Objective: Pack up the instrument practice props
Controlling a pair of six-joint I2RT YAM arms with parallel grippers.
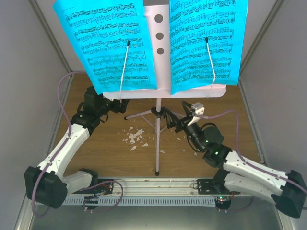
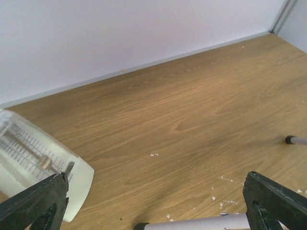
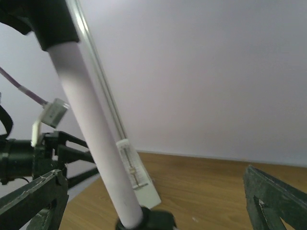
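Left gripper (image 2: 154,194): jaws wide apart, empty, well above the wooden table (image 2: 192,105), with the metronome (image 2: 33,160) just beside one finger. Right gripper (image 3: 151,196): jaws apart, just short of the music stand (image 3: 96,134) pole, not clamped. Sheet-music pages (image 1: 108,45): on the stand's desk. Crumbs (image 1: 135,138): by its legs.

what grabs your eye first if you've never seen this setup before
The two bright cyan sheets of music jump out first, propped side by side on the pale music stand that stands mid-table. Next come the white crumbs scattered on the wooden table near the stand's feet. A small white metronome with a clear cover shows at the left edge of the left wrist view.
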